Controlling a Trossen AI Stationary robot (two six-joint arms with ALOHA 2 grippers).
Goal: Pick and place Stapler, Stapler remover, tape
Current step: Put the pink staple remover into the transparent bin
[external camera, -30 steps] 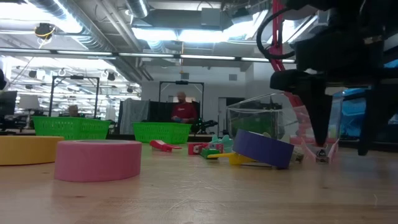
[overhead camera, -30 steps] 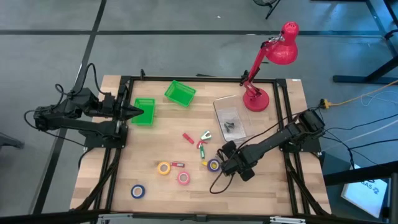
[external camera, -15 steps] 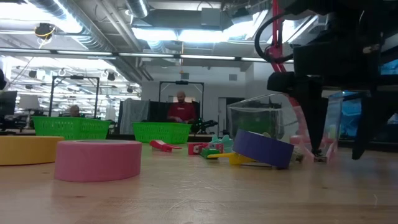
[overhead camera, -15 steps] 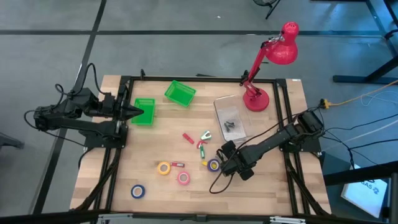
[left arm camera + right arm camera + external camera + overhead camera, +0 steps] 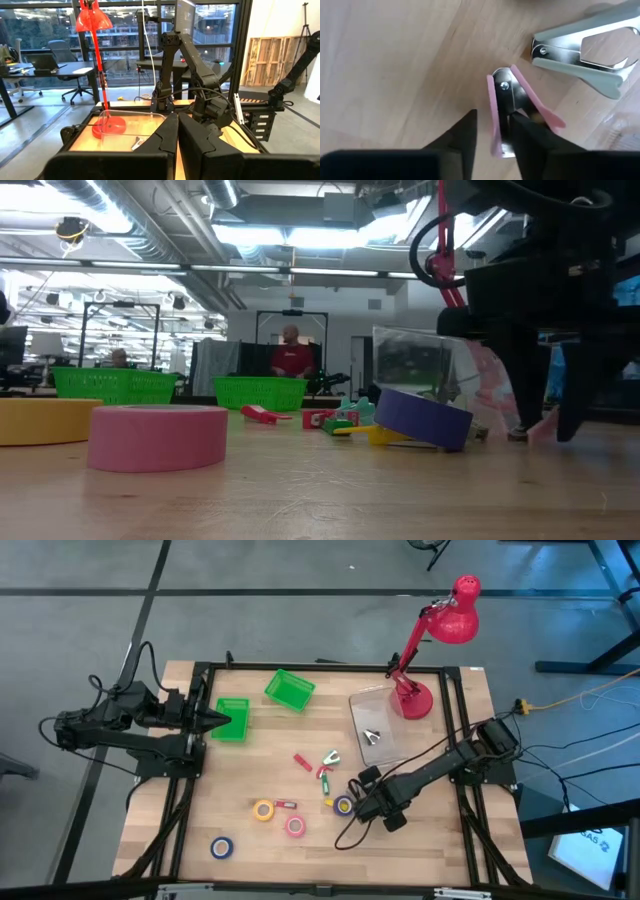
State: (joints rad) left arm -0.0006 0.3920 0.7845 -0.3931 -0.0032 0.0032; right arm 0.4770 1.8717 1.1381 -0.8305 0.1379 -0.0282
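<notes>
My right gripper (image 5: 366, 792) points down over a pink staple remover (image 5: 512, 107); its fingers stand close on either side of one pink handle (image 5: 491, 117), a narrow gap open. A grey-green staple remover (image 5: 582, 52) lies beside it. A purple tape roll (image 5: 344, 805) lies right by the gripper, leaning on small items (image 5: 424, 420). Yellow (image 5: 263, 809), pink (image 5: 294, 826) and blue (image 5: 222, 847) rolls lie flat nearer the front. A small red stapler (image 5: 303, 761) lies mid-table. My left gripper (image 5: 177, 132) is shut and level at the left, beside a green bin (image 5: 232, 718). My right gripper comes at the pink staple remover from above, one finger (image 5: 465, 132) outside the handle and the other (image 5: 527, 131) over the metal middle. A sliver of table shows beside the outer finger; whether the other touches, I cannot tell. The remover lies on the table.
A second green bin (image 5: 290, 689) sits at the far middle. A clear plastic box (image 5: 375, 720) stands by the red desk lamp's base (image 5: 411, 700), close to my right arm. Small coloured items (image 5: 325, 772) lie mid-table.
My right gripper has narrowed its fingers around the pink staple remover while staying in place. The clear box has shifted toward the lamp and now shows taller in the low view.
</notes>
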